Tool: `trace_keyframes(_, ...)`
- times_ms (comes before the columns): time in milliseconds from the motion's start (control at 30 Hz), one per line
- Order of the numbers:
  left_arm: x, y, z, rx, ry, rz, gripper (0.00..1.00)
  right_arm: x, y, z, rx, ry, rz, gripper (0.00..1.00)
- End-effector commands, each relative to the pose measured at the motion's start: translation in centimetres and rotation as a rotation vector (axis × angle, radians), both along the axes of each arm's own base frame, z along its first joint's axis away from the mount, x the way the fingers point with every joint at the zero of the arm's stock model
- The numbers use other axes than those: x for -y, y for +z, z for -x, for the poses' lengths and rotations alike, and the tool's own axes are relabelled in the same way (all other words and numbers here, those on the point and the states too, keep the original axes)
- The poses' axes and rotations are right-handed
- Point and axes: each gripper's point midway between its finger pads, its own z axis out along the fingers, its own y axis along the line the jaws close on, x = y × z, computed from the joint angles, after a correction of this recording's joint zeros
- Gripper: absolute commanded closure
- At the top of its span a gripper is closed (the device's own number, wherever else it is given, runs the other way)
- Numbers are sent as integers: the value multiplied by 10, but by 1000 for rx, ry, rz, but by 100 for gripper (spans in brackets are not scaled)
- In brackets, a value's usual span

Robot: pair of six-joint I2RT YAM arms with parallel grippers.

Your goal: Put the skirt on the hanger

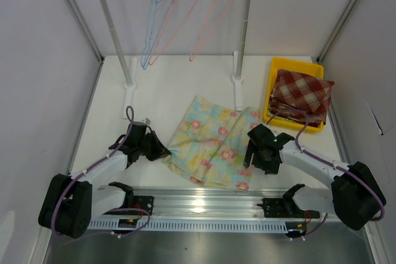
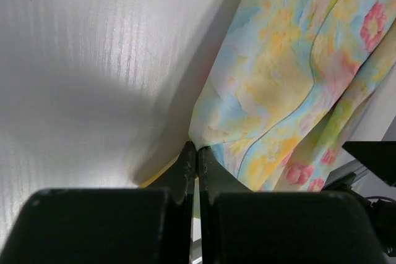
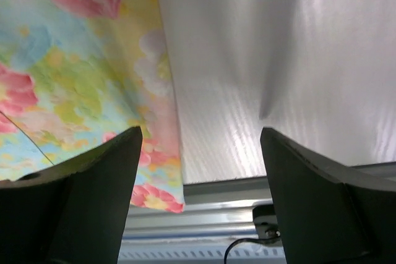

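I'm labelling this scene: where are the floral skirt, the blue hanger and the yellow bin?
floral skirt (image 1: 213, 143), top view, middle of the cloth.
blue hanger (image 1: 147, 29), top view, long wire side.
yellow bin (image 1: 297, 62), top view, far rim.

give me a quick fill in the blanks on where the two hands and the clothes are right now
1. The left hand is ____ on a corner of the skirt.
2. The right hand stands ____ at the skirt's other side, holding nothing.
3. The checked cloth lies in a ____ bin.

Missing words: shut; open; yellow
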Motion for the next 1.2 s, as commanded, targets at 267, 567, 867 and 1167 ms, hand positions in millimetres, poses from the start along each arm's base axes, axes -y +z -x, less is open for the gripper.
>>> trace_keyframes(267, 0, 3, 14, 15, -26, 34, 100, -63, -10, 44, -3, 73, -120, 18)
trace_keyframes(567, 7, 1, 18, -3, -83, 57, 100, -66, -8, 64, -2, -2, -240, 80)
trace_keyframes(867, 11, -1, 30, -47, -151, 17, 54, -39, 48, 33, 150, -44, -191, 100)
trace_keyframes(1167, 21, -20, 69, -176, -235, -35, 55, -20, 62, 16, 192, -86, -218, 100)
